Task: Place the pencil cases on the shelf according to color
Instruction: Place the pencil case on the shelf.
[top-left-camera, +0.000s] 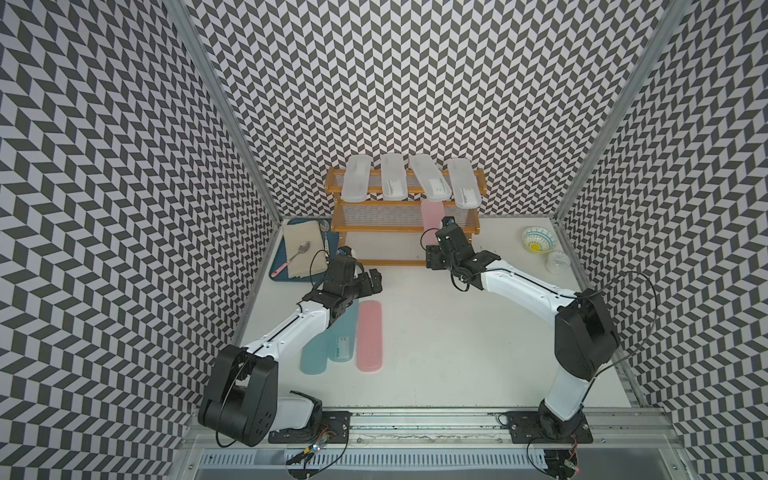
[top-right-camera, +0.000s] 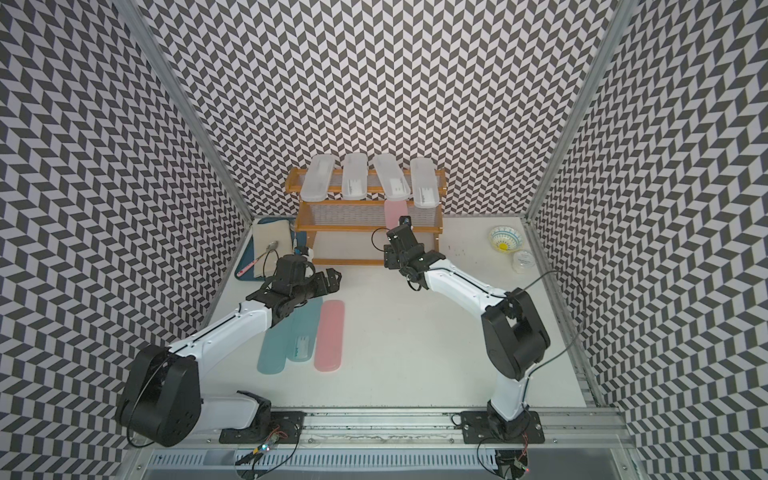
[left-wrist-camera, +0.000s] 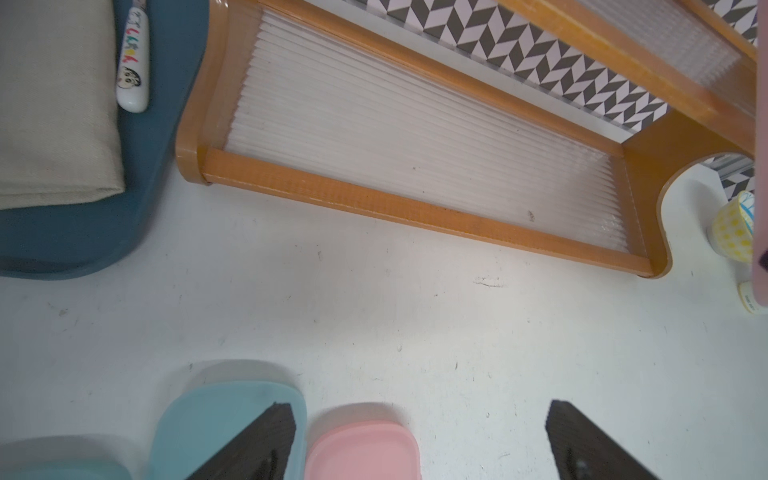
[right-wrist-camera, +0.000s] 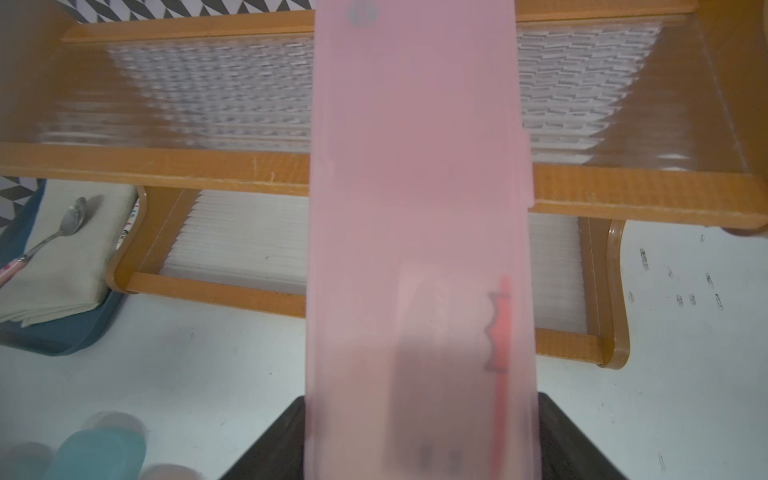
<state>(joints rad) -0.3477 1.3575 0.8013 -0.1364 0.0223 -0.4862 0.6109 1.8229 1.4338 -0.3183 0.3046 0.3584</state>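
The wooden orange-brown shelf (top-left-camera: 386, 228) with three steps stands at the back of the white table (top-left-camera: 457, 353). Four long frosted white plastic pencil cases (top-left-camera: 355, 178) lie side by side on its top step. The right gripper (right-wrist-camera: 422, 399) has its fingers closed partway on the sides of a long pink see-through pencil case (right-wrist-camera: 415, 166). This case reaches out over the front bar of the middle step; I cannot tell if it touches. The left gripper (left-wrist-camera: 420, 405) is spread wide and holds nothing. It hangs over the table by the ends of two teal-blue pencil cases (top-left-camera: 316, 357) and another pink pencil case (top-left-camera: 369, 336), which lie flat next to each other.
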